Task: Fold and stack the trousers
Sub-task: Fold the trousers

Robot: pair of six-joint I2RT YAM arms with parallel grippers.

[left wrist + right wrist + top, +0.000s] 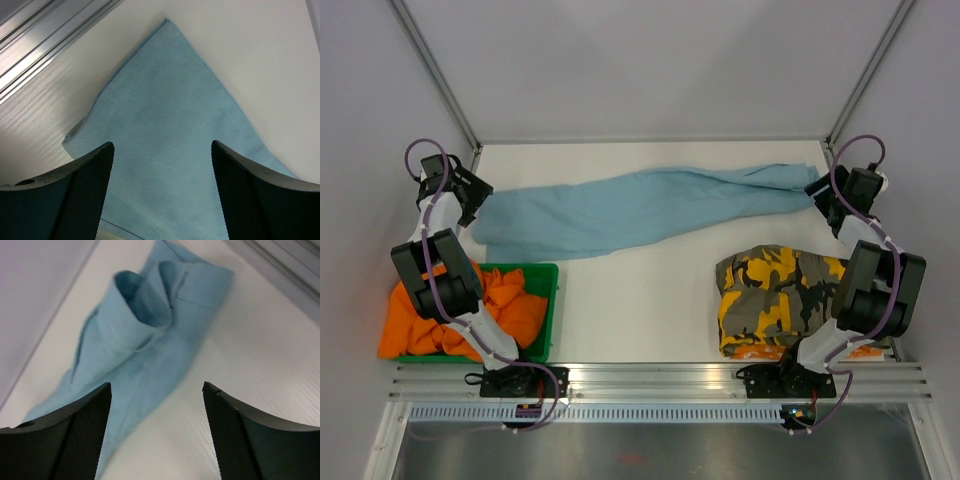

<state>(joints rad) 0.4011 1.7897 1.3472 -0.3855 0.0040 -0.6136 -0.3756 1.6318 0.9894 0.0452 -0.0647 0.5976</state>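
Light blue trousers point(640, 207) lie stretched across the back of the white table, from left to right. My left gripper point(475, 205) is open just above their left end; the left wrist view shows a corner of the blue cloth point(170, 115) between and beyond the fingers. My right gripper point(817, 195) is open at their right end; the right wrist view shows the leg ends ahead, with bare table between the fingertips. A folded camouflage pair point(780, 295) lies at the front right.
A green bin point(552, 300) at the front left holds orange cloth point(470, 315). Grey walls and aluminium posts point(435, 70) close in the back and sides. An aluminium rail point(660, 375) runs along the near edge.
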